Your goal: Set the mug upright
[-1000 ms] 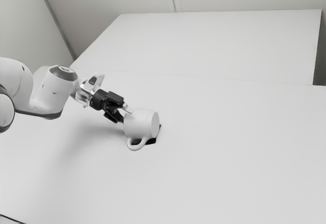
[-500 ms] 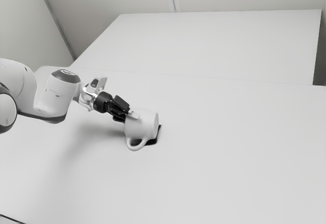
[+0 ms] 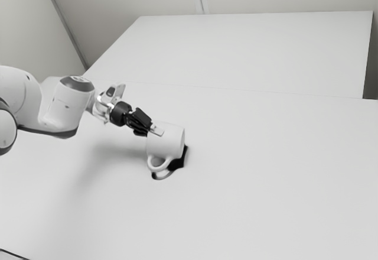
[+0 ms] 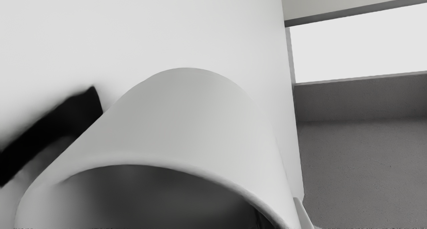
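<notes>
"What has changed?" asked the first.

"Half a second ago the handle [image 3: 150, 165] of the smooth white ceramic-looking mug [image 3: 168, 142] sat right down at the white, flat-topped table [image 3: 266, 171]. Now its dark, looped shadow [image 3: 162, 176] lies apart beneath it, so the mug has come up a little. A second ago the fingers of the black two-finger gripper [image 3: 153, 129] stood spread by the mug; now they have drawn together."

"Are they holding it?"

"Yes, they are clenched on its wall at the rim, one inside the mouth [image 4: 150, 195], the pale-tipped one outside. The mug is just above the table, at the end of the white jointed arm [image 3: 65, 109]."

"Which way does it point?"

"It is on its side, not upright: the mouth faces the gripper, toward the exterior view's left, and the base is toward the exterior view's right. Its long axis runs between those two sides, nearly level. The handle hangs from the body's lower side."

"And how many of each?"

"One mug with one handle, one gripper with two fingers, one arm and one table."
</notes>
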{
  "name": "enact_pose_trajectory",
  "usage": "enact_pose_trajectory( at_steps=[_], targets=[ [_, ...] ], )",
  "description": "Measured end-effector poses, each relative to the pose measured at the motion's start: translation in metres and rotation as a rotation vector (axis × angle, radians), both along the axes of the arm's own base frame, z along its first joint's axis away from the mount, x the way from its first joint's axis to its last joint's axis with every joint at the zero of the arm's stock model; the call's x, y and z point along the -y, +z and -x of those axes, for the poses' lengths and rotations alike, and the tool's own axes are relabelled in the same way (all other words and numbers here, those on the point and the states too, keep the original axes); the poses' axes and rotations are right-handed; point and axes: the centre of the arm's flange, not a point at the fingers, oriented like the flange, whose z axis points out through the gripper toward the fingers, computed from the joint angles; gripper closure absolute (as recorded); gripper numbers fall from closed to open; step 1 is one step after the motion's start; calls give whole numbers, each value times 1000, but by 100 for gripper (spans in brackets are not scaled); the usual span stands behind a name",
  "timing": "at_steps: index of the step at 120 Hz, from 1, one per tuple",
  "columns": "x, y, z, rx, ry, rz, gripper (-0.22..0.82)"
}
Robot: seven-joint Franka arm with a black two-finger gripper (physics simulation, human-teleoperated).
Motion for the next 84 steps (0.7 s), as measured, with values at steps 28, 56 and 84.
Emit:
enact_pose_trajectory(
  at_steps=[28,56,84],
  targets=[
    [9,41,8,57,-115,-154,74],
    [32,62,11,127,-273,-450,74],
    [61,72,26,232,-409,-730,74]
  ],
)
